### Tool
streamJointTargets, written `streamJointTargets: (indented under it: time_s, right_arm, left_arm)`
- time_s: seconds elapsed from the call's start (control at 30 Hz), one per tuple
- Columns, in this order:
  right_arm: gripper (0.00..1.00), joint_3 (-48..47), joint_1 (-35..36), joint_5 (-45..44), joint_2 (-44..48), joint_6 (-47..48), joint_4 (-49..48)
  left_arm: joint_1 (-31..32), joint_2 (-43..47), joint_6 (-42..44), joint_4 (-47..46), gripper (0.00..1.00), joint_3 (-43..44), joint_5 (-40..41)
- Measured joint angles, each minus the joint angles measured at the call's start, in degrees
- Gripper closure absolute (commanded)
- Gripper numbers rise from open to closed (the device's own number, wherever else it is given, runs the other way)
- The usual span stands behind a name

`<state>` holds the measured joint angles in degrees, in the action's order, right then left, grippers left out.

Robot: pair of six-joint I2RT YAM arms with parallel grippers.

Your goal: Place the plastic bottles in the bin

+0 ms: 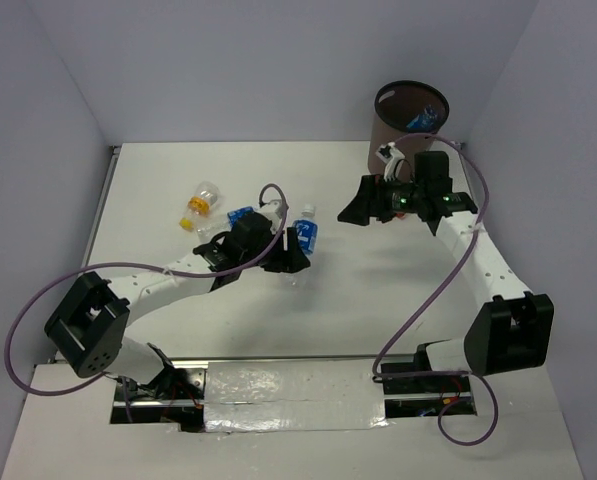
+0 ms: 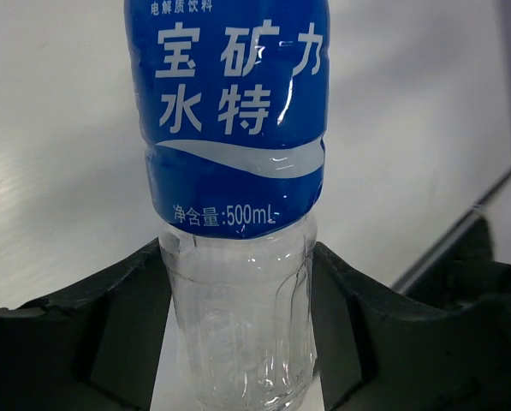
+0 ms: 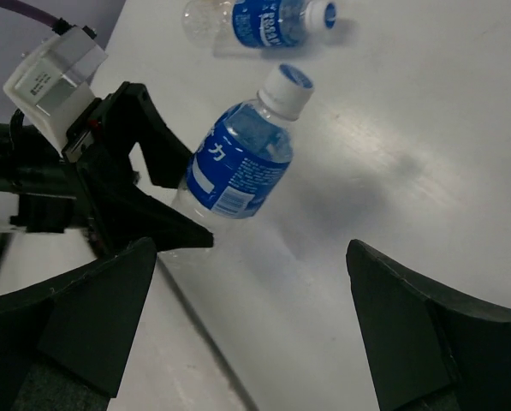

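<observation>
Clear plastic of a blue-labelled bottle (image 2: 238, 171) is clamped near its base by the left pincer (image 1: 293, 254) at mid-frame. Beyond it, the right pincer (image 1: 356, 208) is held wide open, empty. An orange-capped bottle (image 1: 200, 203) and a second blue bottle (image 1: 242, 215) are seen lying centre-left on the counter (image 1: 158, 170); the brown bin (image 1: 378, 125) is set at upper right.

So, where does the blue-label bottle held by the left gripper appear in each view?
Top external: the bottle is just left of centre, beyond the left gripper.
Left wrist: the bottle fills the centre, clear base between the fingers.
Right wrist: the bottle shows upper centre-left, tilted, cap up-right.
Shared landmark: the left gripper's black fingers, shut on its clear base.
</observation>
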<state>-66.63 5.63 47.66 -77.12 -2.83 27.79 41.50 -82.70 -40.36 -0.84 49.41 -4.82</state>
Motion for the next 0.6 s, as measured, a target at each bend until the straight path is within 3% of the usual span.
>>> streamJointTargets:
  time_s: [0.27, 0.6]
  right_arm:
    - [0.0, 1.42, 7.8, -8.83, -0.26, -16.26, -3.21]
    - [0.0, 3.23, 10.36, -14.8, -1.03, -23.96, -6.58]
  left_arm:
    - [0.09, -0.5, -0.2, -15.58, 0.67, -0.28, -10.38]
    - [1.09, -2.29, -0.46, -23.71, 0.68, -0.28, -15.34]
